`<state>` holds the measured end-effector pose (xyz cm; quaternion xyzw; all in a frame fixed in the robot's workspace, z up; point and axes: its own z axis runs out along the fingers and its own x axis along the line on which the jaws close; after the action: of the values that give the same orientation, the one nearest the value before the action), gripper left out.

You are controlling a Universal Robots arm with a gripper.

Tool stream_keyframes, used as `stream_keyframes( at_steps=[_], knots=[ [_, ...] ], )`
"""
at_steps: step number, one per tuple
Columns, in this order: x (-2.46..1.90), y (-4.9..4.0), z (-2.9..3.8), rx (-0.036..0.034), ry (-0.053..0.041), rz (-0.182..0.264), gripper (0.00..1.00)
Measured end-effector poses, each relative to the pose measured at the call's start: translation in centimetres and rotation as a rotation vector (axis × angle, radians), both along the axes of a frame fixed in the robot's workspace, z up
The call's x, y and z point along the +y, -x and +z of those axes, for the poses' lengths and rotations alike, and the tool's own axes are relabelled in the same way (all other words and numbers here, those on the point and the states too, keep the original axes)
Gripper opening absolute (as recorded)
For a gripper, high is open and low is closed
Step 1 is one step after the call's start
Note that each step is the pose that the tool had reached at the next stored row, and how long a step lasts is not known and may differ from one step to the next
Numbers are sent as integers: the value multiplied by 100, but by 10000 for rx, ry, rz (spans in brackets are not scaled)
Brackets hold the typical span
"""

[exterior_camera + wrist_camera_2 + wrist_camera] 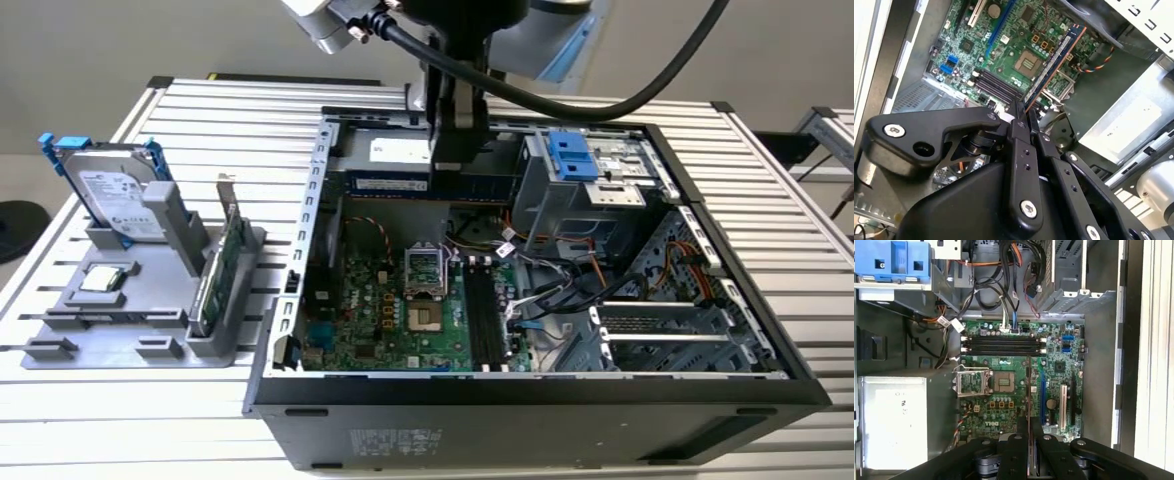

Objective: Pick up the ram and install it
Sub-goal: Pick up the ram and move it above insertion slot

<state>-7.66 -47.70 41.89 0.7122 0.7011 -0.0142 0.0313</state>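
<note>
Exterior view: the ram (387, 185) is clamped mid-length by the gripper (451, 165) over the open computer case (534, 395); it is judged light, stiff, fragile, best held by its edges.

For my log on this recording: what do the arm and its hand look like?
The arm is silver-grey with a light blue joint cap, and a thick black cable loops away from it. The hand is matte black, built from flat, angular linked fingers dotted with silver screw heads.
</note>
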Motion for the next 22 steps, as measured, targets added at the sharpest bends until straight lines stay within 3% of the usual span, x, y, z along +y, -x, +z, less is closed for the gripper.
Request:
stream_keyframes(
  at_steps=[10,22],
  knots=[
    [38,-38,-1,0,-1,-145,0],
    [44,-45,0,0,2,-192,0]
  ],
)
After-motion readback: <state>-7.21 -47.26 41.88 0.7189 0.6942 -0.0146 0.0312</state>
